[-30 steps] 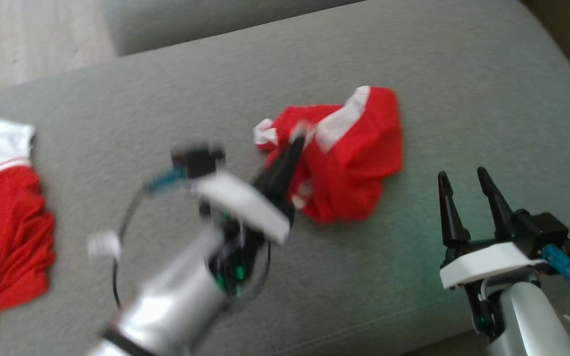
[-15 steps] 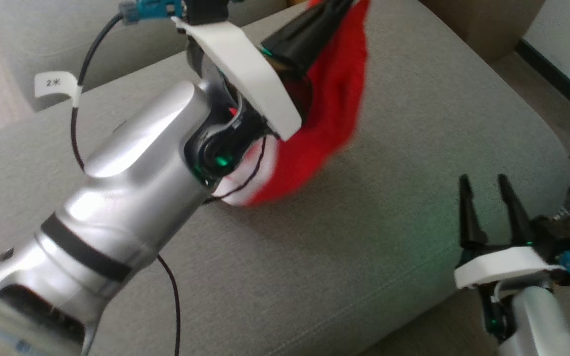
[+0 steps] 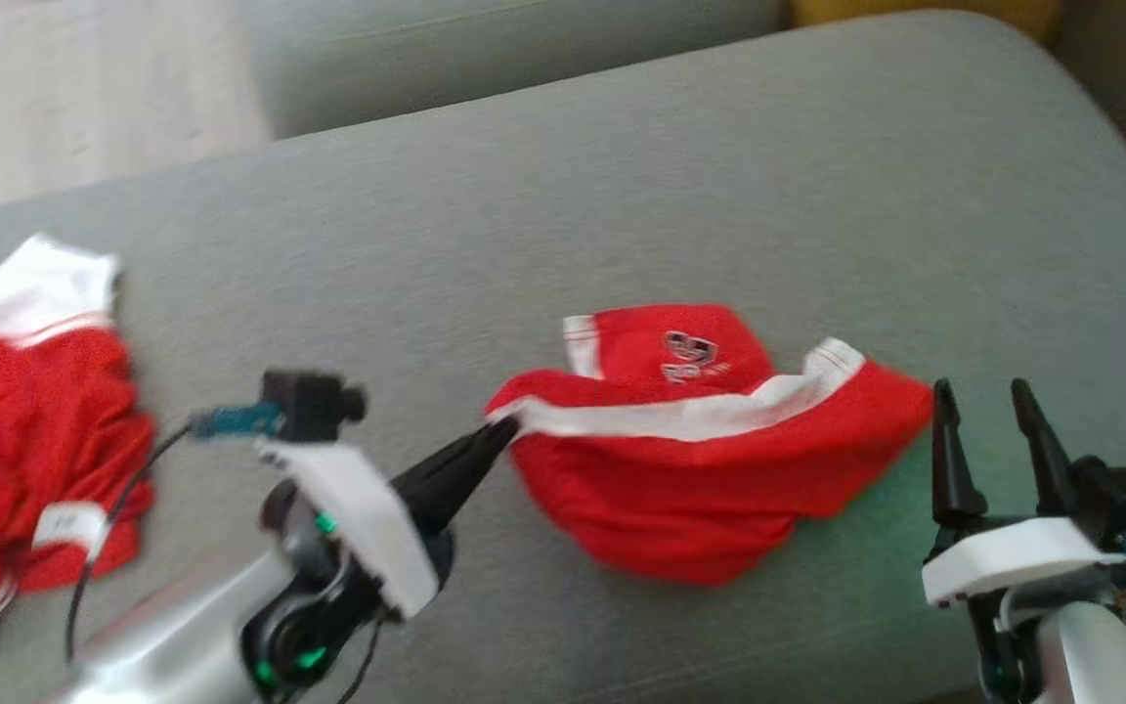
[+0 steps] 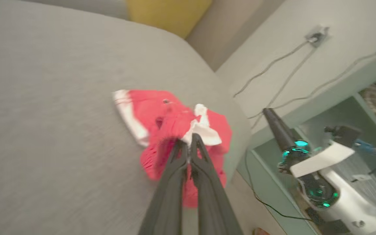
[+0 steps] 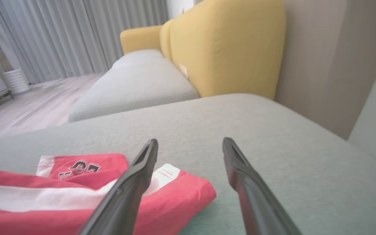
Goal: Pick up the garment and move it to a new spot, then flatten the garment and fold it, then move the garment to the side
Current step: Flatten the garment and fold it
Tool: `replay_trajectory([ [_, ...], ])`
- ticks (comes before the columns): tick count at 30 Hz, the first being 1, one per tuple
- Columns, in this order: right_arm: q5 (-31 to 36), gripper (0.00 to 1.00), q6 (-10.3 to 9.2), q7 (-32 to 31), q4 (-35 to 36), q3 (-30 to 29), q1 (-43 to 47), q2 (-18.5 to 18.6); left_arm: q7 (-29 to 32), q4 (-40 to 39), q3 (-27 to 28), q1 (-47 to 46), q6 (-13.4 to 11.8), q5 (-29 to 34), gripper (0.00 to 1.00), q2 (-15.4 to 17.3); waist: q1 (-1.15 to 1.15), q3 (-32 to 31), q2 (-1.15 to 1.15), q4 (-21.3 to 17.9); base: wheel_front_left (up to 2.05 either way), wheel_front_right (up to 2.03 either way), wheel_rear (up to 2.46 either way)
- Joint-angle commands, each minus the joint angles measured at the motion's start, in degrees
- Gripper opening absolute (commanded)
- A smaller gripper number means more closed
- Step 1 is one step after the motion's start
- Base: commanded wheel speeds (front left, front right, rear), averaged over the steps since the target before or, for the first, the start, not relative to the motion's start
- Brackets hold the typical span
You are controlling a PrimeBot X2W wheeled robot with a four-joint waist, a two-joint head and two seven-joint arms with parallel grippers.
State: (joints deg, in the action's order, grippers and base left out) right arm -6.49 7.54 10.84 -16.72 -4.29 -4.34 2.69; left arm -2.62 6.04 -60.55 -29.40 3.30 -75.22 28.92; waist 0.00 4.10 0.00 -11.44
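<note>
Surface: grey sofa cushion (image 3: 719,176) carried the work; yellow backrest (image 5: 227,49) behind it, pale floor (image 5: 28,107) beyond.
Garment: red garment (image 3: 710,469) lay on the cushion, middle to front-right. White trim band ran across its top, crest patch faced up. It was bunched, with the lower edge rolled under.
Left tool: left tool (image 3: 507,428) had its fingers pressed together, pinching the white-trimmed left corner of the red garment, low at cushion level. The left wrist view agreed: left tool (image 4: 188,141) was clamped on a white edge of the red garment (image 4: 162,114).
Right tool: right tool (image 3: 981,391) had its fingers spread and held nothing. It sat just beside the right corner of the red garment (image 5: 181,192); contact could not be told.
Other: second red-and-white garment (image 3: 25,420) lay heaped at the cushion's left end, well apart.
Done (judged): pick-up and move looked complete or nearly so, since the cloth rested on open cushion.
Left (judged): flattening was barely begun; the fold and the move to the side were not yet done.
Next need (judged): a second grip on the right corner to pull the cloth taut.
</note>
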Motion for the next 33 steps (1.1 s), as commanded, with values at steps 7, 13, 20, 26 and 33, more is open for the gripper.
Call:
replay_trajectory([
  [7,0.97,1.0,-0.05,-8.96,4.11,3.48,-0.47,0.44,-4.37,0.67,1.42,0.67,-2.68,4.69,0.0,5.33,0.0,2.05,0.0,7.32,0.0,0.0,0.0],
  [13,-2.24,1.0,-0.05,-23.67,5.27,7.71,-2.56,9.19,-6.56,2.33,1.04,1.49,-2.87,5.7,0.0,3.69,0.0,3.29,0.0,10.31,0.0,0.0,0.0],
  [20,-6.56,1.0,-0.05,-29.22,4.42,10.26,-2.39,12.6,-8.17,3.67,1.35,1.75,-2.56,5.85,0.0,2.35,0.0,4.39,0.0,10.94,0.0,0.0,0.0],
  [26,-5.7,1.0,-0.05,-29.52,-0.35,13.36,-5.23,13.48,-8.48,4.2,1.27,1.24,-2.17,6.25,0.0,1.7,0.0,5.74,0.0,11.11,0.0,0.0,0.0],
  [33,-4.97,0.4,-0.05,-27.87,-6.09,16.09,-9.01,12.65,-8.46,4.76,1.07,0.61,-1.7,6.42,0.0,0.86,0.0,6.54,0.0,11.31,0.0,0.0,0.0],
])
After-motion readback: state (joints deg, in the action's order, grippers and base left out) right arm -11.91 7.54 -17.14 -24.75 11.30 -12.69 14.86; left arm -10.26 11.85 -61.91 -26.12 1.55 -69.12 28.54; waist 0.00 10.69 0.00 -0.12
